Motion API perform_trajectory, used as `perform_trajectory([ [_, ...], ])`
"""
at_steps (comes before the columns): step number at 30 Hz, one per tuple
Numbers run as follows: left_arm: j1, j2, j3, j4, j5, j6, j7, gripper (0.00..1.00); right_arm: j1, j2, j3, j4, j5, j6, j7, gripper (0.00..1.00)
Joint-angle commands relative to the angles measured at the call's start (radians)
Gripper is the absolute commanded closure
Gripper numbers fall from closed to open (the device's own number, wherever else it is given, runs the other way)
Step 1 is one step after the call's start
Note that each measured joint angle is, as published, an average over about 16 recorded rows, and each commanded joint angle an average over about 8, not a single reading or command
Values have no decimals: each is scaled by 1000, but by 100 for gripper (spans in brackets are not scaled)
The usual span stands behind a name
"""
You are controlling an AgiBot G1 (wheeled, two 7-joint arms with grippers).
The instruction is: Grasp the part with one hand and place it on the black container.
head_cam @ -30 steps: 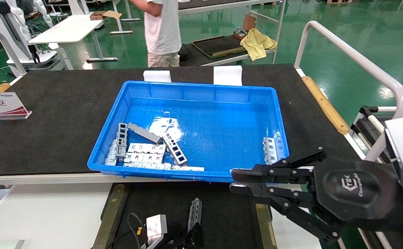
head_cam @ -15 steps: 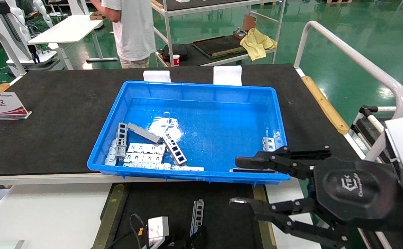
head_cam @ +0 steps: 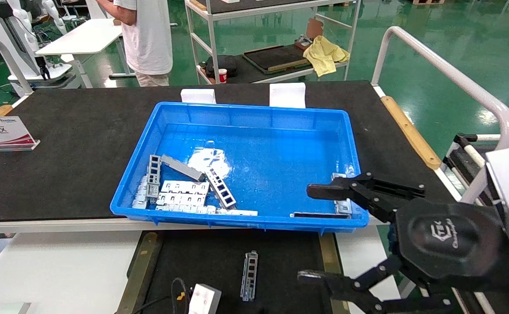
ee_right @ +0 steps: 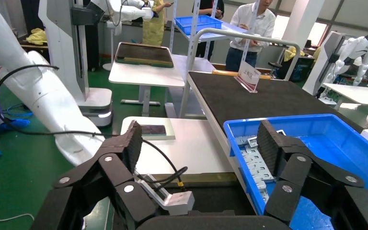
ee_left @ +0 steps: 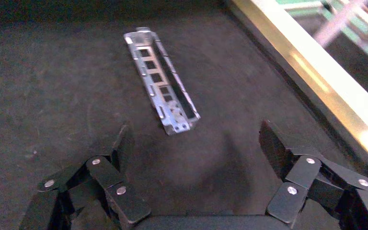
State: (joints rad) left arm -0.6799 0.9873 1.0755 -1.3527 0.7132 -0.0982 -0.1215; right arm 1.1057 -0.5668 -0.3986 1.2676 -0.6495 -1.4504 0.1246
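The part (head_cam: pixel 249 275), a slim silvery bar with a row of windows, lies flat on the black container (head_cam: pixel 202 255) at the near edge in the head view. In the left wrist view the part (ee_left: pixel 161 99) rests just beyond my left gripper (ee_left: pixel 197 143), which is open and empty, clear of the bar. My right gripper (head_cam: pixel 309 233) hangs wide open over the container's right strip, holding nothing; it also shows open in the right wrist view (ee_right: pixel 199 143).
The blue bin (head_cam: pixel 254 111) on the table mat holds more slim bars (head_cam: pixel 221 187) and whitish plates (head_cam: pixel 183 193). Olive strips (head_cam: pixel 139 270) edge the container. A white rail (head_cam: pixel 446 72) runs along the right, and a sign (head_cam: pixel 1 133) stands at the left.
The left gripper let go of the part and drew back toward me; the bar now lies flat. The right gripper went from nearly shut to wide open.
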Motion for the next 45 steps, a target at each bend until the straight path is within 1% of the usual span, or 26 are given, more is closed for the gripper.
perform_trajectory([
  [1, 4, -27, -6, -3, 41, 50, 20, 0, 0, 0, 0, 0, 0, 0, 0, 0],
  [5, 11, -68, -57, -5, 84, 203, 78, 0, 0, 0, 0, 0, 0, 0, 0, 0],
  [9, 25, -101, -130, -5, 86, 367, 156, 0, 0, 0, 0, 0, 0, 0, 0, 0],
  [13, 41, -132, -211, -3, 45, 517, 232, 0, 0, 0, 0, 0, 0, 0, 0, 0],
  [17, 44, -172, -274, -2, -12, 666, 284, 0, 0, 0, 0, 0, 0, 0, 0, 0],
  [20, 32, -207, -303, -3, -48, 767, 299, 0, 0, 0, 0, 0, 0, 0, 0, 0],
  [24, 1, -254, -322, -4, -79, 882, 294, 0, 0, 0, 0, 0, 0, 0, 0, 0],
  [33, -98, -336, -348, -7, -116, 1068, 257, 0, 0, 0, 0, 0, 0, 0, 0, 0],
  [39, -154, -369, -367, -9, -139, 1148, 233, 0, 0, 0, 0, 0, 0, 0, 0, 0],
  [45, -184, -377, -380, -10, -168, 1201, 220, 0, 0, 0, 0, 0, 0, 0, 0, 0],
])
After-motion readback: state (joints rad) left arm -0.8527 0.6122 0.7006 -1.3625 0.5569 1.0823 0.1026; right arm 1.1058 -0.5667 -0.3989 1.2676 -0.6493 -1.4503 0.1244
